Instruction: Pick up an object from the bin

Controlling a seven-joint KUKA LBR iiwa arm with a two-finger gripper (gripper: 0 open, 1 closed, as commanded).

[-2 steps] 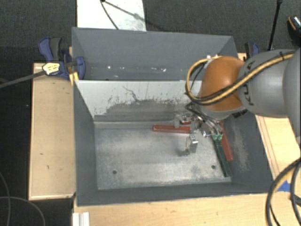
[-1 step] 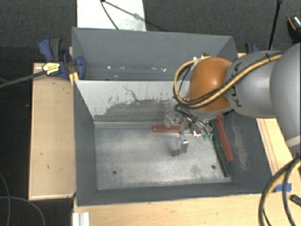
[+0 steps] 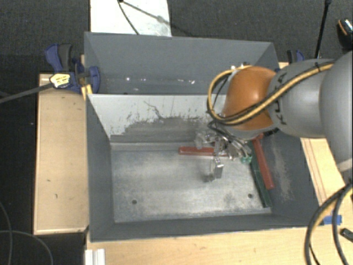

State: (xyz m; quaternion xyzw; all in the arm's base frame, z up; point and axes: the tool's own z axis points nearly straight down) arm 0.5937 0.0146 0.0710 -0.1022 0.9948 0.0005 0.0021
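Grey metal bin [image 3: 165, 65] with sloped walls, back slope scratched and scuffed, flat floor [image 3: 160, 186] below.

Camera view, looking down: the arm [image 3: 325, 101] comes in from the right as a big grey link. An orange cover [image 3: 248, 95] sits at the wrist, with yellow-and-black cables [image 3: 218, 95] looped round it. The gripper [image 3: 213, 171] hangs below the cover and points down into the right half of the bin. Its tip is at or just above the floor, a little right of centre. Spread or closed: cannot tell, since wrist hardware and cables clutter that spot.

Nearest thing is a thin red bar [image 3: 193, 150], lying flat and roughly level across the view near the foot of the back slope. Its left end is free on the floor; its right end runs in under the gripper body and is hidden. Whether the gripper touches or grips it: cannot tell.

Two more long thin things lie side by side along the foot of the right wall, just right of the gripper. They are a red strip [image 3: 265, 173] and a dark green strip [image 3: 259, 187], both running back to front, touching or nearly touching each other. A small green bit [image 3: 246, 160] shows between the gripper body and the red strip; what it belongs to is unclear.
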